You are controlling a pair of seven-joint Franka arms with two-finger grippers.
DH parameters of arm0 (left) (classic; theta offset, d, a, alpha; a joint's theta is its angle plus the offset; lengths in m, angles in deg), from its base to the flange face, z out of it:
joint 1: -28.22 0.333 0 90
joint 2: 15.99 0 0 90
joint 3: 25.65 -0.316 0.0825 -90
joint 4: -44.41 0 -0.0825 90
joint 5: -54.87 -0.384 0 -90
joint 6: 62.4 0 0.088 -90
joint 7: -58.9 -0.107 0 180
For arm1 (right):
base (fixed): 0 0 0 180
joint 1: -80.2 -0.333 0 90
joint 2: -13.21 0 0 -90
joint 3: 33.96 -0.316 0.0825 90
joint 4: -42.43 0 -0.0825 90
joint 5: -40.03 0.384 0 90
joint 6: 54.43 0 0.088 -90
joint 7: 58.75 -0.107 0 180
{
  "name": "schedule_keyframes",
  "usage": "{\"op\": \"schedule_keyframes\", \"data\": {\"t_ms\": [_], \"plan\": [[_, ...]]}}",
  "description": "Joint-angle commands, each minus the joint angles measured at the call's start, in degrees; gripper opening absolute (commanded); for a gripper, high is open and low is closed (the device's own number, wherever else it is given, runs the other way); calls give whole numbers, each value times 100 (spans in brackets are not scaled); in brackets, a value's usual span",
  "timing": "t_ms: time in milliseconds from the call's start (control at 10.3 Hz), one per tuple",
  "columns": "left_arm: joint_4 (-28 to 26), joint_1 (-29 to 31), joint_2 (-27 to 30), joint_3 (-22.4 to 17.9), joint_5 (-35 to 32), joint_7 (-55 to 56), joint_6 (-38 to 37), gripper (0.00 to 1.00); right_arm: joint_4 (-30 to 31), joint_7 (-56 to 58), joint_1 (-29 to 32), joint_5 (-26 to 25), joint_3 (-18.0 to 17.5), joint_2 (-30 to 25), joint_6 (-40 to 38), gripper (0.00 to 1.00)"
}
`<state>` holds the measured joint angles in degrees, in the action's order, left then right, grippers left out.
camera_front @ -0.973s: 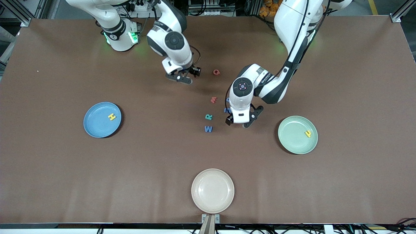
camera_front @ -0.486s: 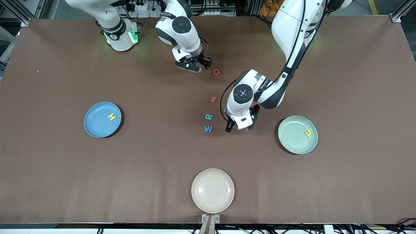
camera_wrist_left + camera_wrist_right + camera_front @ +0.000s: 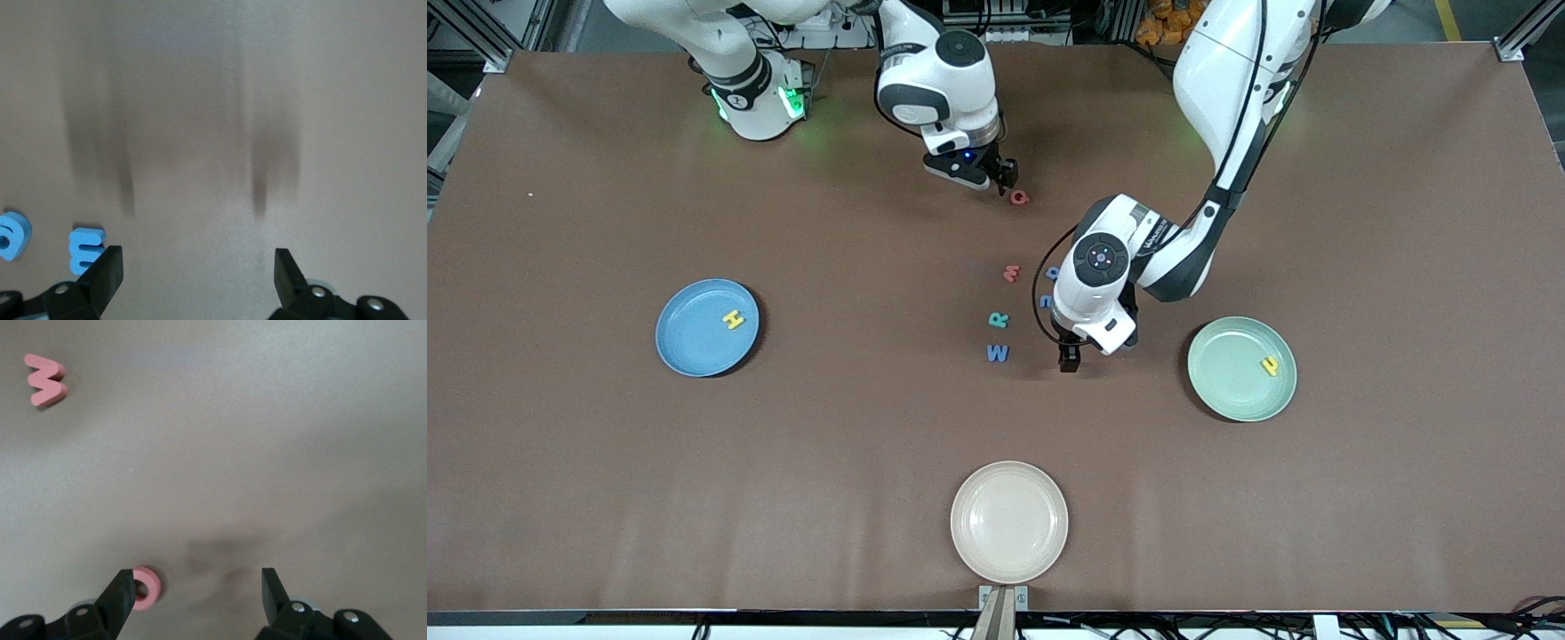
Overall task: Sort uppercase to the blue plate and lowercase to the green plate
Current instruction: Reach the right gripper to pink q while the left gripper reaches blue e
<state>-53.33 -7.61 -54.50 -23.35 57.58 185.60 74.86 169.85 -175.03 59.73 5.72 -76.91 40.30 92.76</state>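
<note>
Beige plate [image 3: 1008, 522] nearest front camera, at desk [image 3: 605, 462] edge. Blue plate [image 3: 707, 327] toward right arm's end, yellow H [image 3: 734, 319] on it. Green plate [image 3: 1241, 368] toward left arm's end, yellow y [image 3: 1269, 365] on it. Between plates, letter cluster: blue W [image 3: 998, 353] nearest, then teal R [image 3: 999, 319], red m [image 3: 1011, 272], red Q [image 3: 1019, 197] farthest. Left end effector [image 3: 1069, 357] beside W, fingers apart, empty; blue m [image 3: 85, 249] and blue e-like letter [image 3: 13, 235] next to it. Right end effector [image 3: 1005, 182] low, just beside Q, fingers apart, nothing gripped.

Left arm hides part of blue m [image 3: 1047, 301].
</note>
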Motion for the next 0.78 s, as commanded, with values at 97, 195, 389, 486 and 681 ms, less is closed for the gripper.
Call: {"op": "schedule_keyframes", "data": {"t_ms": [97,195,389,486,681], "plan": [[-70,-134,-24,-28,45,741,46,100,-779,-508,-369,-269,77,585,-419,85],[-123,-308,-33,-28,36,846,46,100,-963,-605,-422,-286,77,647,-664,85],[-132,-467,-129,-28,1,900,46,100,-1210,-632,-536,-295,111,893,-868,85],[-132,-503,-182,-28,1,918,46,100,-1307,-702,-693,-382,260,990,-877,85],[-141,-504,-244,-28,-43,918,46,100,-1352,-1331,-791,-1039,323,1122,-930,85]]}}
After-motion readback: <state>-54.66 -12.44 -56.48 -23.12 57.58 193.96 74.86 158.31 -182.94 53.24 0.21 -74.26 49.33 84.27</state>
